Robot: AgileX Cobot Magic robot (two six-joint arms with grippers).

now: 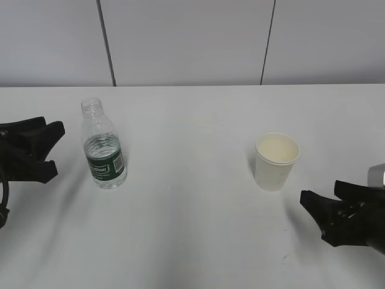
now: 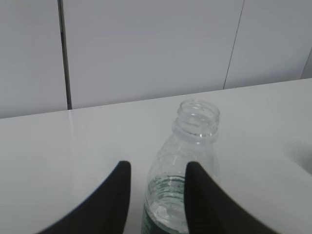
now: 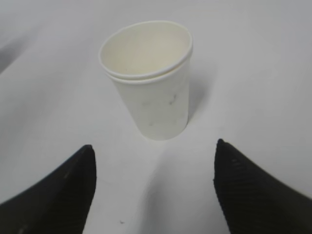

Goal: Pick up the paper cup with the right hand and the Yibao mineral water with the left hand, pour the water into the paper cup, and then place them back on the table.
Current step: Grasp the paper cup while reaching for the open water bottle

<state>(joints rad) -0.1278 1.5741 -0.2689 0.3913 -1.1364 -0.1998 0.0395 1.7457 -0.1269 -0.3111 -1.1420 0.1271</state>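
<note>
While both grippers stand apart and empty, the left hand (image 1: 48, 147) lines up left of the Yibao mineral water (image 1: 104, 146); the right hand (image 1: 328, 205) waits right of it, near the paper cup (image 1: 276, 161).

The dark green label (image 1: 106, 167) on the bottle (image 1: 103, 144) bears white lettering too small to read.

White table (image 1: 192, 241) with upright Yibao mineral water (image 1: 103, 147) and, well apart, paper cup (image 1: 276, 161).
</note>
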